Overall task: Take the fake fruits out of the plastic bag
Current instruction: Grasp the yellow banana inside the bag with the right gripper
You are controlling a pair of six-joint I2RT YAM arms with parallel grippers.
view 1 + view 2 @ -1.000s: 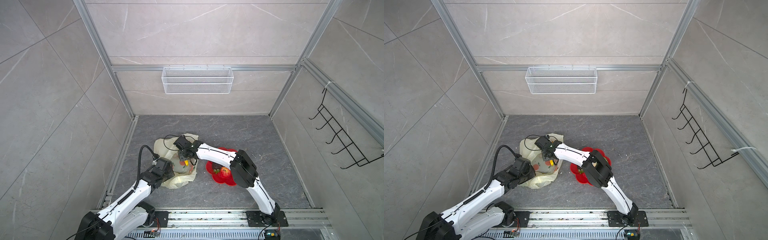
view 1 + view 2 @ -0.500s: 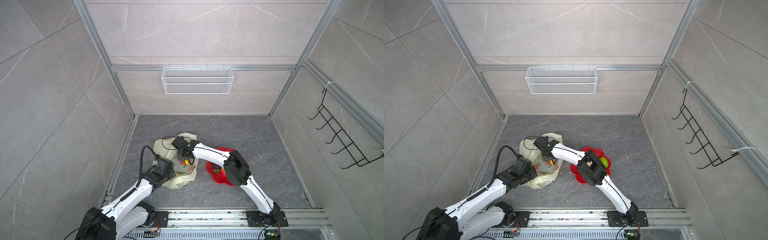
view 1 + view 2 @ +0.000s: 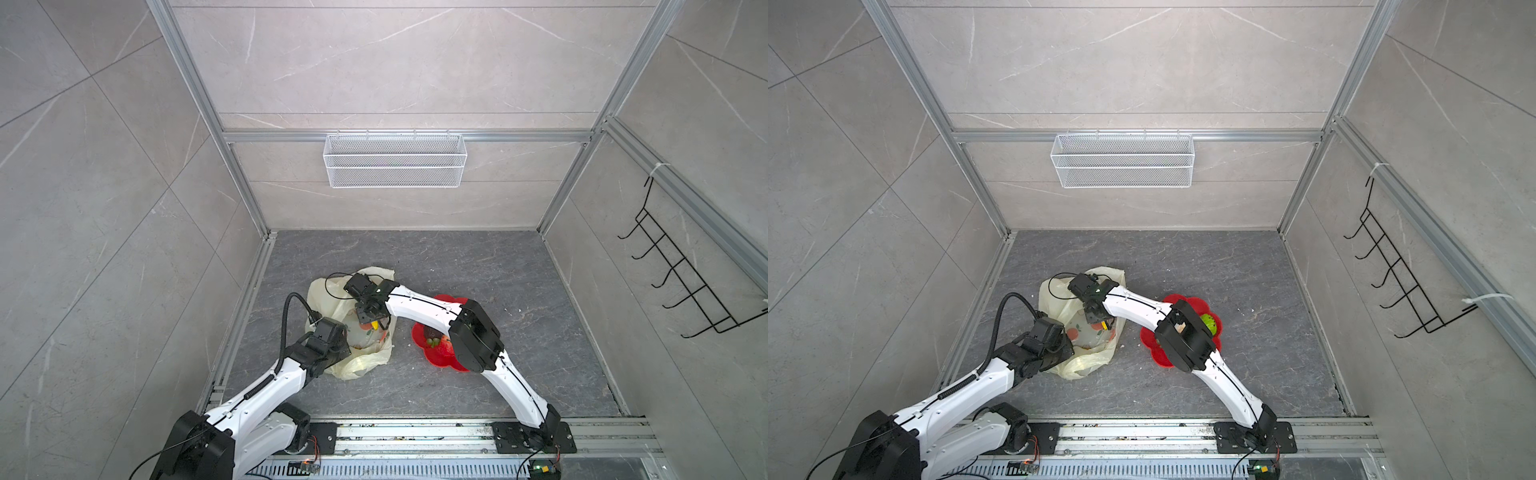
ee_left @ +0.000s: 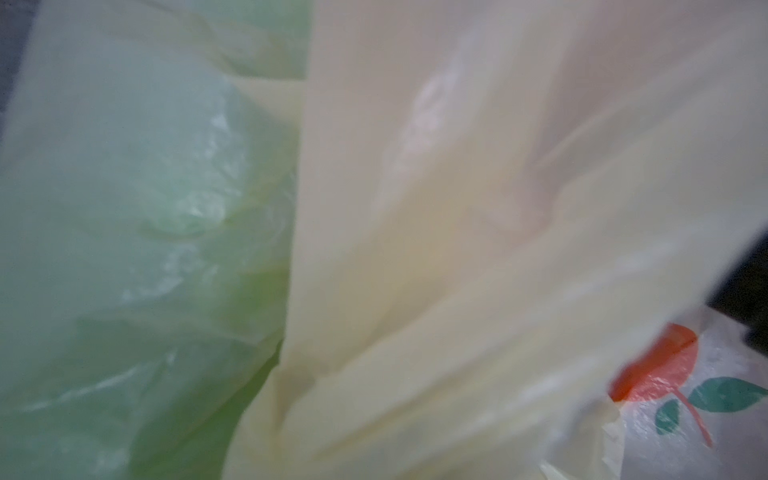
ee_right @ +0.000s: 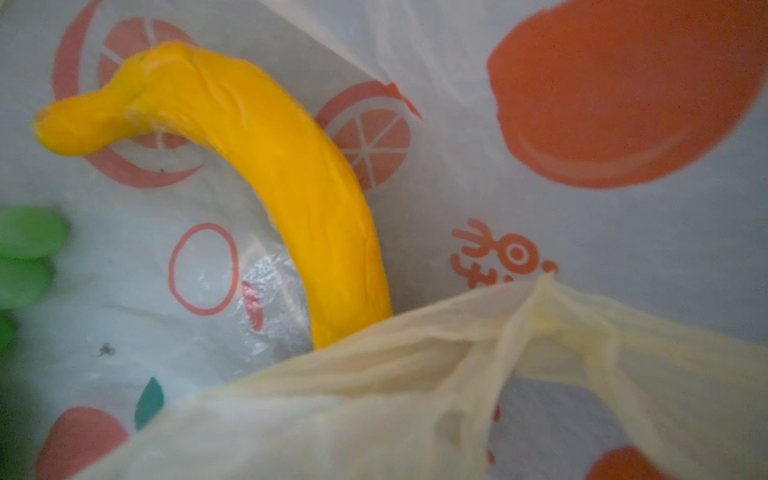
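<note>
Left claw [image 3: 343, 334] sits nearest, pinched narrow on the near side of the plastic bag [image 3: 361, 362] (fingers hidden behind the wrist, and its wrist view is all blurred pale-yellow film). Just past it, the right claw [image 3: 371, 322] is down in the bag's open mouth, right over the yellow banana [image 5: 291, 187]. Can't tell whether its jaws grip the banana.

The banana lies on the printed inner film with one end under a fold of the bag. The green grape bunch [image 5: 25, 257] is beside it, blurry and also in the bag.

Arm-side of the right claw, the red flower-shaped plate [image 3: 436, 362] sits on the counter [image 3: 519, 299], near the bag but not touching. It holds a green round fruit [image 3: 1209, 323] and other small ones (too small to name).

On the far wall there's a white wire basket [image 3: 395, 166].
</note>
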